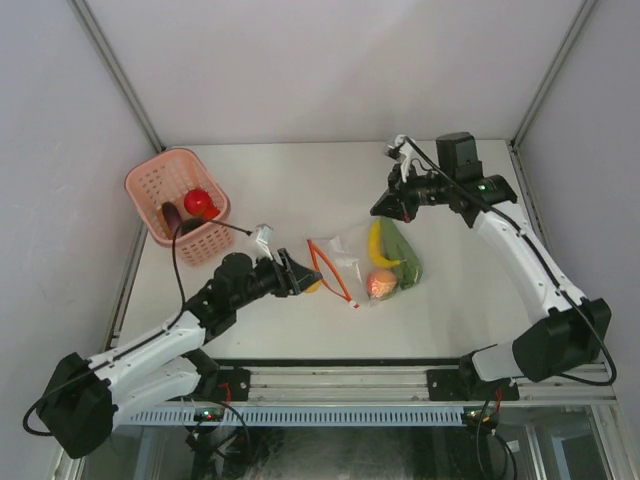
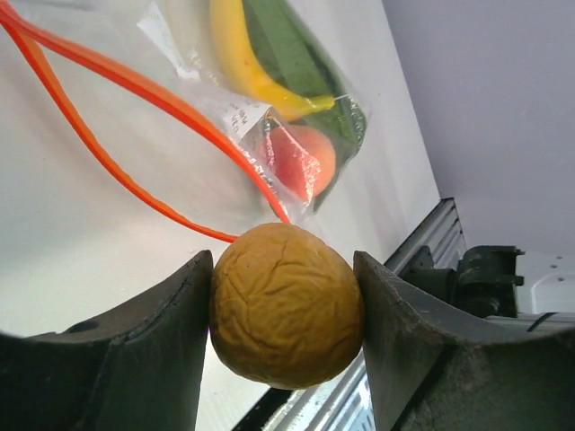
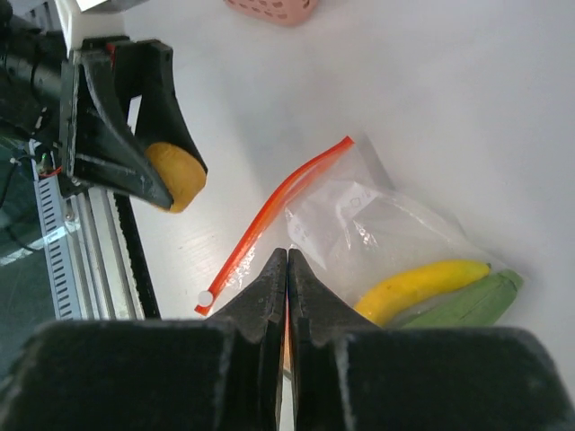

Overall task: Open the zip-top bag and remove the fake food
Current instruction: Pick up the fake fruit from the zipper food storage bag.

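Observation:
The clear zip-top bag (image 1: 348, 256) lies flat on the table with its red-orange zipper strips (image 2: 108, 153) parted in a loop. Inside it are a yellow banana (image 1: 377, 243), a green piece (image 1: 406, 258) and an orange-red fruit (image 1: 382, 284). My left gripper (image 1: 306, 279) is shut on a wrinkled yellow-orange ball (image 2: 286, 305), held just left of the bag's mouth. My right gripper (image 3: 287, 256) is shut and holds nothing, raised above the bag's far side (image 3: 359, 224). The banana (image 3: 422, 287) and zipper (image 3: 278, 202) show below it.
A pink perforated basket (image 1: 150, 185) stands at the back left, holding a red fruit (image 1: 200, 202) and a purple eggplant (image 1: 172, 215). The table's front edge with the metal rail (image 1: 400, 380) runs just below the bag.

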